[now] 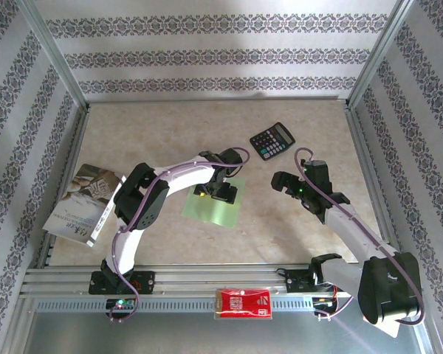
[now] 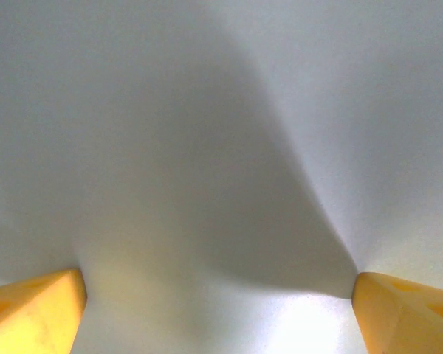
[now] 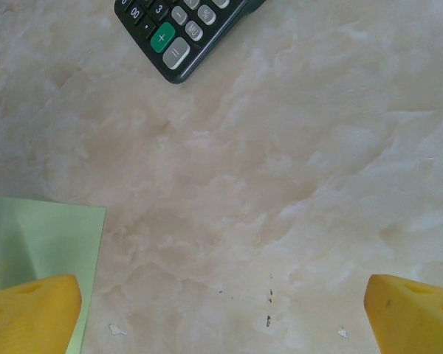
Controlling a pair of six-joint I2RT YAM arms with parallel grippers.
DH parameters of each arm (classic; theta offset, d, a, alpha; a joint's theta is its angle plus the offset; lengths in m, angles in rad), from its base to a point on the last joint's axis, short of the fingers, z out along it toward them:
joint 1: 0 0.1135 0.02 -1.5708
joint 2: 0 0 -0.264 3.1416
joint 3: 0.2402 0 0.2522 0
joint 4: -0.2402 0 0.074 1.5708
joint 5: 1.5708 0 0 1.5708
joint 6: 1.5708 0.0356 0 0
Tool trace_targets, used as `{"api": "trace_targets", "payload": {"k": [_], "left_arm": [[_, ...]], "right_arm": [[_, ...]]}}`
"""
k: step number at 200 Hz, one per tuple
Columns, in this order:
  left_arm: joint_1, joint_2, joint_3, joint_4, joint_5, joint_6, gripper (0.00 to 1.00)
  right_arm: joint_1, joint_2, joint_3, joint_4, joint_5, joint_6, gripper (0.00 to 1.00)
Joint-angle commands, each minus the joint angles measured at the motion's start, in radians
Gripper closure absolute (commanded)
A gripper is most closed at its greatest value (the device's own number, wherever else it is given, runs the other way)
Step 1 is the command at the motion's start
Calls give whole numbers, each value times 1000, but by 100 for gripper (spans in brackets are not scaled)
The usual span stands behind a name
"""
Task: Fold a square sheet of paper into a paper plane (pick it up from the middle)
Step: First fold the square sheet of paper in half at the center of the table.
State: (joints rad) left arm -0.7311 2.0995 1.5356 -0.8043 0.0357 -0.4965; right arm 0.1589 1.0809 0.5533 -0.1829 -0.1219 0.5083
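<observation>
Green and unfolded, the square sheet of paper (image 1: 207, 209) lies on the desk (image 1: 170, 133) left of centre, my left pincer (image 1: 223, 193) low over its middle with jaws apart, my right pincer (image 1: 286, 184) spread wide above bare desk nearby, so I judge every fold not yet made.

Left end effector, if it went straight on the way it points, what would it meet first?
Most likely the green paper, lying right under the left end effector and apparently very close.

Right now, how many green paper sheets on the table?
1. The square sheet of paper lies under the left hand, near the calculator; any sheet stacked beneath would be hidden.
</observation>
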Motion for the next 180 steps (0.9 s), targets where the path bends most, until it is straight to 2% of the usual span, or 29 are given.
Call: {"api": "trace_targets", "payload": {"k": [1, 15, 44, 64, 85, 106, 128, 157, 180], "left_arm": [[7, 4, -37, 0, 36, 9, 11], [7, -5, -39, 10, 39, 9, 15], [7, -40, -51, 62, 84, 10, 32], [2, -93, -90, 160, 177, 5, 52], [-7, -196, -206, 377, 337, -58, 62], [-6, -313, -362, 713, 530, -206, 66], [7, -419, -483, 955, 623, -348, 66], [42, -429, -567, 1096, 705, -456, 66], [76, -387, -603, 1210, 763, -528, 66]], "right_arm": [[-9, -6, -3, 3, -14, -1, 2], [-9, -10, -4, 1, -14, 0, 2], [-10, -16, -1, -11, -15, -1, 2], [-11, -24, 10, -33, -31, 1, 2], [-13, -45, 42, -89, -71, 10, 2], [-19, -89, 65, -135, -113, 14, 2], [-22, -120, 113, -228, -176, -8, 2], [-14, -161, 142, -273, -284, -30, 3], [-4, -147, 141, -231, -364, -19, 4]]}}
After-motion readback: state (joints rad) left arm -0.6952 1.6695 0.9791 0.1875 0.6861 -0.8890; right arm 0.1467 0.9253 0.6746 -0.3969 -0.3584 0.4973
